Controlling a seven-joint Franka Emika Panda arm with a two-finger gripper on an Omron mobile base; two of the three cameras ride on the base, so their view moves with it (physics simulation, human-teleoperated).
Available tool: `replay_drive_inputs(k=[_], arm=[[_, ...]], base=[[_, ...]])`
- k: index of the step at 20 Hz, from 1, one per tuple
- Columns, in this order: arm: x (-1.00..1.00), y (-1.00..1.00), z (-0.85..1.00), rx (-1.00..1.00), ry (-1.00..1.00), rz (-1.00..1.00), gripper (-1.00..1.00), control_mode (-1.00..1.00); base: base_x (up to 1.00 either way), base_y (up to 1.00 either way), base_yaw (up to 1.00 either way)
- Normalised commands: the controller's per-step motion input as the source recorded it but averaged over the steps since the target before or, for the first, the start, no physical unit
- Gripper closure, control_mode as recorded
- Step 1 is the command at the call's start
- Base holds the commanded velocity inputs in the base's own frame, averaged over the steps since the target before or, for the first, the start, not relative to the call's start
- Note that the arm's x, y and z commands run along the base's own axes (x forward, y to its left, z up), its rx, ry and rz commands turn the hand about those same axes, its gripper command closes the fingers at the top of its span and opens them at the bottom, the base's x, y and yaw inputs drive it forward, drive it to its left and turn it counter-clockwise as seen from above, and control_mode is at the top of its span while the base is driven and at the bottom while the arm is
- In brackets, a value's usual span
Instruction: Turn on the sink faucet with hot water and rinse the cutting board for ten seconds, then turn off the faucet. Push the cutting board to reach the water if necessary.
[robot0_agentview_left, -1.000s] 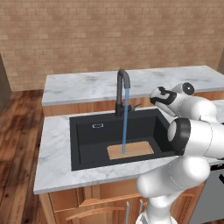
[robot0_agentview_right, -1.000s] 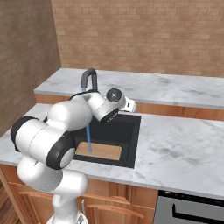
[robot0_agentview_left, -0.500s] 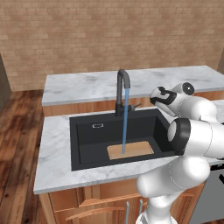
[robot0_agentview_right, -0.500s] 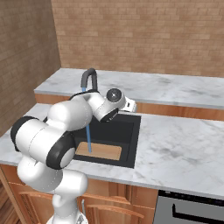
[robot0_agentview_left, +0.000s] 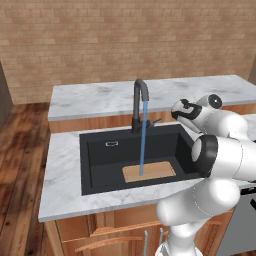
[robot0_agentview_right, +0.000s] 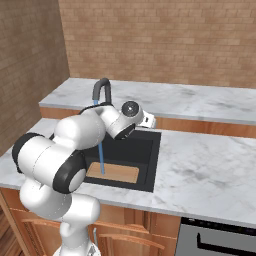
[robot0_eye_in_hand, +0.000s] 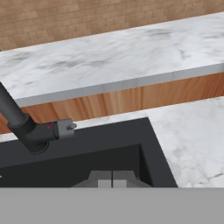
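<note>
Water (robot0_agentview_left: 143, 137) is being poured from the faucet (robot0_agentview_left: 139, 102) onto the board (robot0_agentview_left: 149, 171), which is lying flat at the sink's (robot0_agentview_left: 100, 170) 6 o'clock side. The lever (robot0_eye_in_hand: 65, 127) is being shown close up in the hand view, with the jaws (robot0_eye_in_hand: 112, 178) pressed together, nothing pinched, over the sink.

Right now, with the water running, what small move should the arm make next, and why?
Probably hold position and let the rinse continue: the water already lands on the cutting board, so no push seems needed. The shut fingers wait near the faucet lever, ready to close it afterwards.
</note>
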Motion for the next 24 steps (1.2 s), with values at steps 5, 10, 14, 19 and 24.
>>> replay_drive_inputs(k=[5,10,14,19,24], arm=[[0.00,0.00,0.00,0.00,0.00,0.00,1.00,-1.00],[0.00,0.00,0.00,0.00,0.00,0.00,1.00,-1.00],[0.00,0.00,0.00,0.00,0.00,0.00,1.00,-1.00],[0.00,0.00,0.00,0.00,0.00,0.00,1.00,-1.00],[0.00,0.00,0.00,0.00,0.00,0.00,1.00,-1.00]], base=[[0.00,0.00,0.00],[0.00,0.00,0.00],[0.00,0.00,0.00],[0.00,0.00,0.00],[0.00,0.00,0.00]])
